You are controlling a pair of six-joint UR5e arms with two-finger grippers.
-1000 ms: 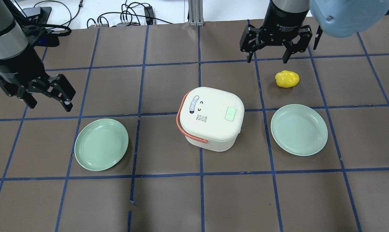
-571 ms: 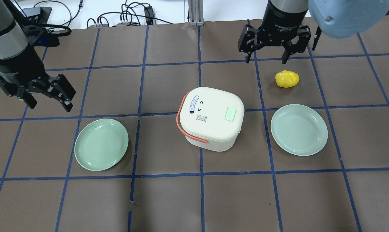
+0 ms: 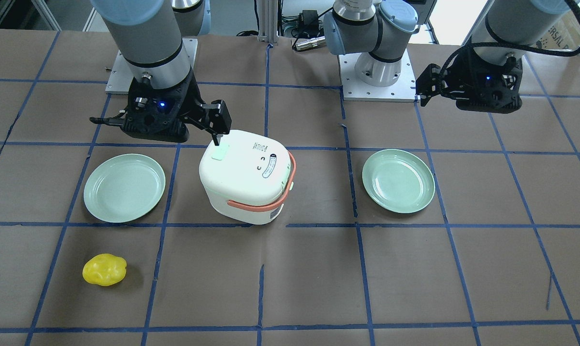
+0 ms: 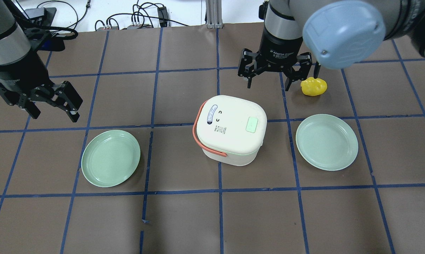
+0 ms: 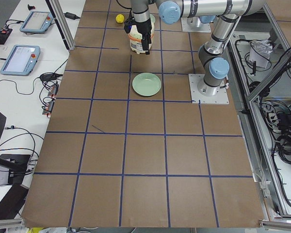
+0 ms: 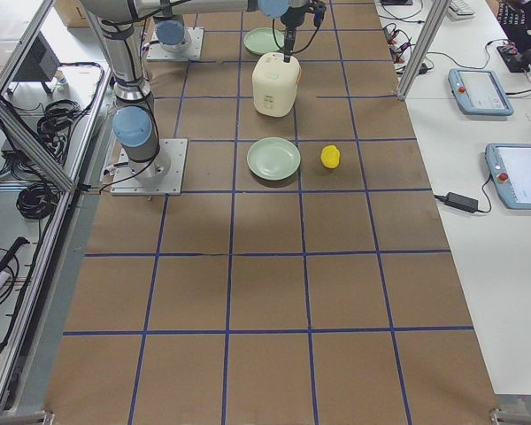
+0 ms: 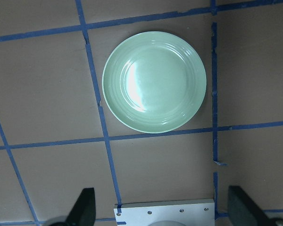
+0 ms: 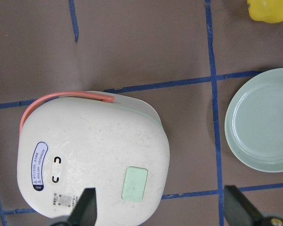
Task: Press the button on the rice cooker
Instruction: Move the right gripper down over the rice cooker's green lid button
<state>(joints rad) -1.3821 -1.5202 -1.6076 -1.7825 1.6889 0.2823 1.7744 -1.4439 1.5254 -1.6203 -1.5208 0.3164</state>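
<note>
Brown paper with a blue tape grid covers my table. I find the rice cooker upright at mid-table with its lid down. Its orange handle faces my left, and the pale green button sits on the lid toward my right. One green plate lies well to the cooker's left and a second plate near its right. A yellow fruit lies beyond that second plate. My right gripper hangs above the cooker's far right side, fingers spread wide, empty, clear of the lid. My left gripper hangs well left of the cooker, likewise spread and empty.
</note>
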